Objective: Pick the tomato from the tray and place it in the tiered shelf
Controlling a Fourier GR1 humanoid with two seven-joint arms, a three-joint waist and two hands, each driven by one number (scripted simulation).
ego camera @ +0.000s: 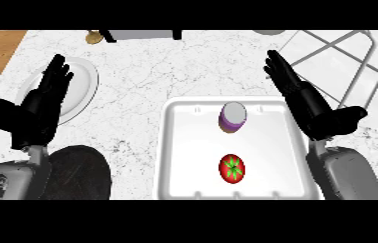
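Tomato (pixel 233 168) sits in the lower middle of the white tray (pixel 171 137), green stem side up, nothing touching it. The pick hasn't started, as I read it.

My right hand (pixel 314 107) is at the right of the frame, just beside the tray's right rim, fingers straight and close together, holding nothing. My left hand (pixel 37 114) is at the far left over the white plate (pixel 85 84), fingers straight and slightly fanned, also empty.

Risks from here:
- A purple cup (pixel 233 117) stands in the tray's upper half, directly above the tomato in the frame. If I sweep the right hand in from the upper side I could clip it and tip it.
- The tomato is round and could roll toward the tray's lower wall if one finger nudges it before the others close.
- The tomato lies near the lower rim, so a low approach may knock the tray and slide it on the counter (pixel 148 72).
- The tiered shelf (pixel 332 48) is in the upper right corner, only partly in frame. It's wire, so a carried tomato or my fingers could catch a bar, and I can't tell which tier is reachable.
- A dark round thing (pixel 77 172) at lower left is well apart from the tray, so no concern.
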